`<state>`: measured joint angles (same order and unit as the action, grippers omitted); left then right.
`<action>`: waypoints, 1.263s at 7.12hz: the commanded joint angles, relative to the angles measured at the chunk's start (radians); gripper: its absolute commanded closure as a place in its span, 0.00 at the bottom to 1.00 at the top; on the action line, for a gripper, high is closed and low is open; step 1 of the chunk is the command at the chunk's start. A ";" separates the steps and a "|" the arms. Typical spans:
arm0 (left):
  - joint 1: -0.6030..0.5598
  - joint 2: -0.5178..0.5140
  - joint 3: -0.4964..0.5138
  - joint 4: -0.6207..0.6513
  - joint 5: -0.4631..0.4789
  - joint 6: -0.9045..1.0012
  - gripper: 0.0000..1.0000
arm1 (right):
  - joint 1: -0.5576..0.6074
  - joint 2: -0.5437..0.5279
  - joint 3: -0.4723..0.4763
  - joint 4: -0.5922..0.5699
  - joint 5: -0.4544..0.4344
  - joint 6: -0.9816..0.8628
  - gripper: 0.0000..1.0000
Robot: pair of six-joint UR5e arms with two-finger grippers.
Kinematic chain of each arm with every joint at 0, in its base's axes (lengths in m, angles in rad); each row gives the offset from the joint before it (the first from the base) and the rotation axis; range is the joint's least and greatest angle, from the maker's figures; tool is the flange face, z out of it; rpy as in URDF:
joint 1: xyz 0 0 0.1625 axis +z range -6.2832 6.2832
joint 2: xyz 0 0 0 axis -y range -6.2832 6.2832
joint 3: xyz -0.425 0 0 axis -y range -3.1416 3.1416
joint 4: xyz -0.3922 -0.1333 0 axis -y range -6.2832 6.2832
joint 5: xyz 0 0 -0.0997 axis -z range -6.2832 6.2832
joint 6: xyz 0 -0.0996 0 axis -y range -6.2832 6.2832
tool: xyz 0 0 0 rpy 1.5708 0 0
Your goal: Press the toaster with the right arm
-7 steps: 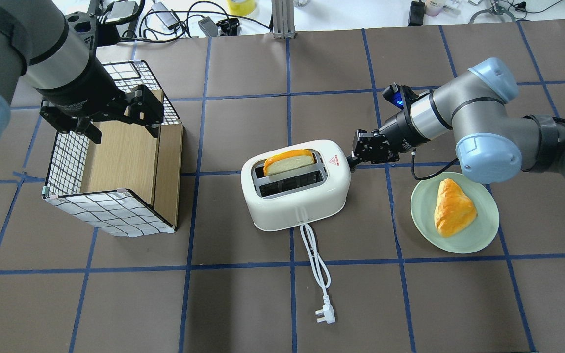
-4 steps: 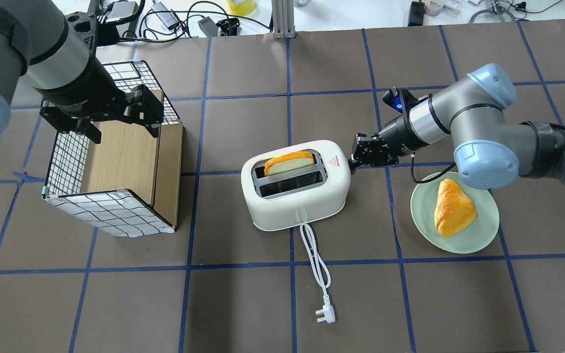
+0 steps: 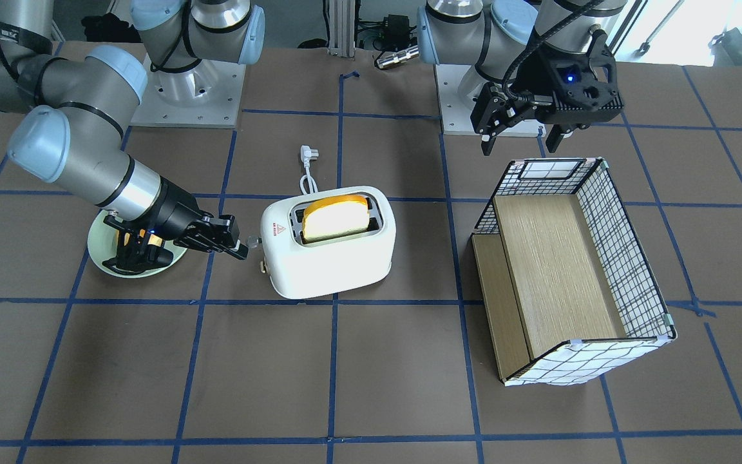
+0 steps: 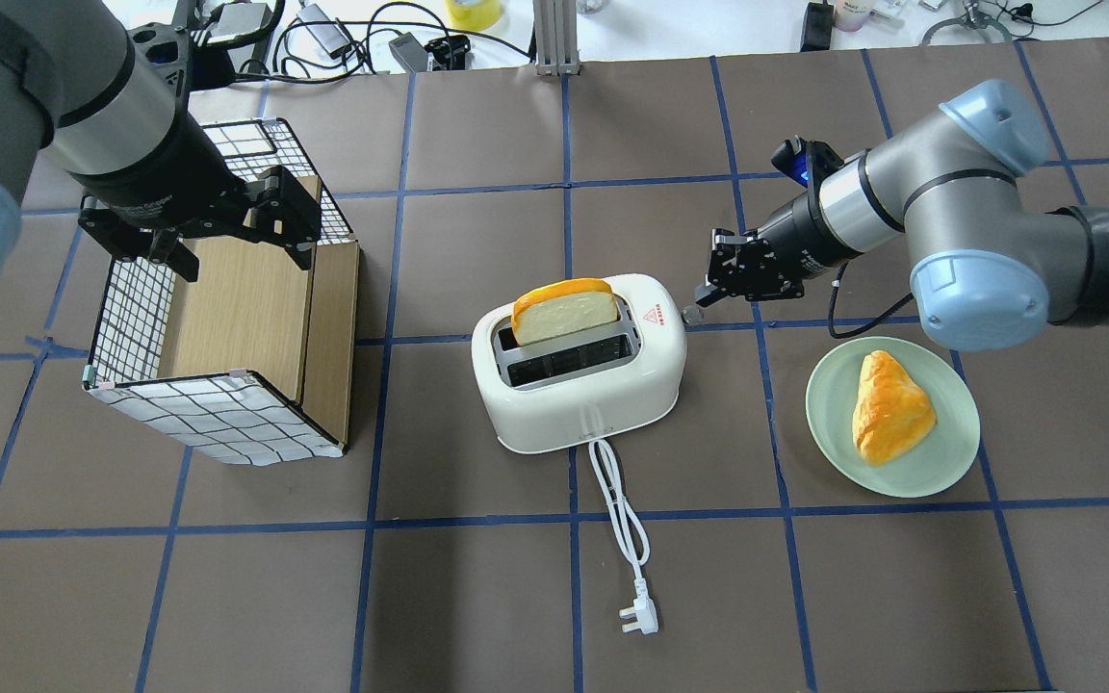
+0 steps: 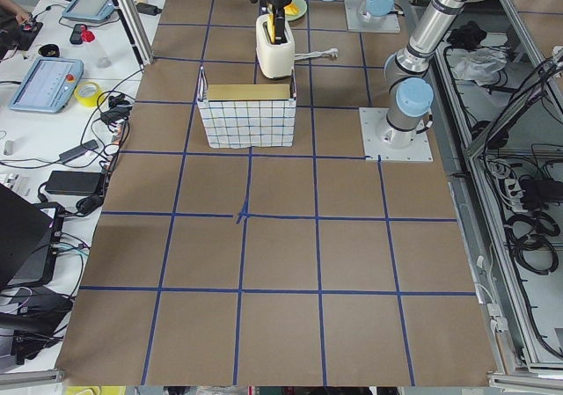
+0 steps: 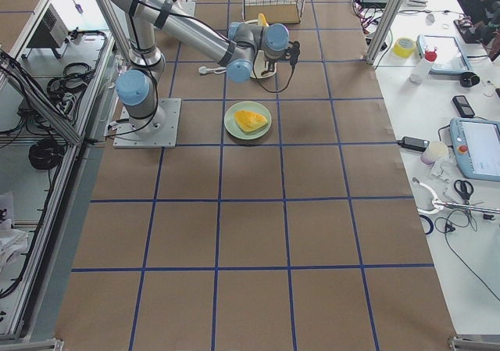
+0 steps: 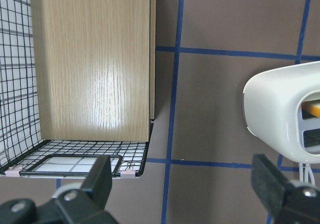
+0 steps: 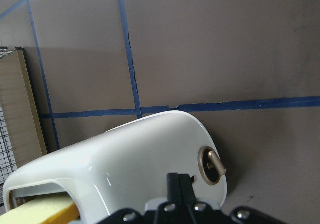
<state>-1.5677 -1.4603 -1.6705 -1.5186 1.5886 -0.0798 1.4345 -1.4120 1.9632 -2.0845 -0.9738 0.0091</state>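
The white toaster (image 4: pixel 579 380) stands mid-table with its cord (image 4: pixel 620 510) trailing toward the near edge. A bread slice (image 4: pixel 564 310) stands high out of its far slot. My right gripper (image 4: pixel 709 289) is shut and empty. It hovers just beside the toaster's right end, close above the clear knob (image 4: pixel 692 314). In the right wrist view the shut fingers (image 8: pixel 179 184) point at the toaster's end (image 8: pixel 140 154) beside the knob (image 8: pixel 210 165). In the front view the right gripper (image 3: pixel 241 250) sits next to the toaster (image 3: pixel 329 258). My left gripper (image 4: pixel 237 241) is open above the basket.
A grid-patterned wire basket (image 4: pixel 218 419) with a wooden floor stands at the left, also in the left wrist view (image 7: pixel 95 59). A green plate (image 4: pixel 949 462) with a pastry (image 4: pixel 887 404) lies right of the toaster, under my right forearm. The plug (image 4: pixel 638 616) lies near the front.
My right gripper has lifted and drawn back a little from the toaster's end. The bread slice now stands higher out of the slot. The left arm has not moved.
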 commanded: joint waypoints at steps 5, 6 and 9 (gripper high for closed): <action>0.000 0.000 0.000 0.000 -0.001 0.000 0.00 | 0.082 -0.110 -0.417 0.554 -0.441 0.052 1.00; 0.000 0.000 0.000 0.000 0.001 0.000 0.00 | 0.090 -0.110 -0.493 0.637 -0.500 0.054 1.00; 0.000 0.000 0.000 0.000 -0.001 0.000 0.00 | 0.162 -0.110 -0.538 0.647 -0.626 0.186 0.82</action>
<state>-1.5677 -1.4604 -1.6705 -1.5186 1.5882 -0.0798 1.5580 -1.5271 1.4367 -1.4313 -1.5581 0.1538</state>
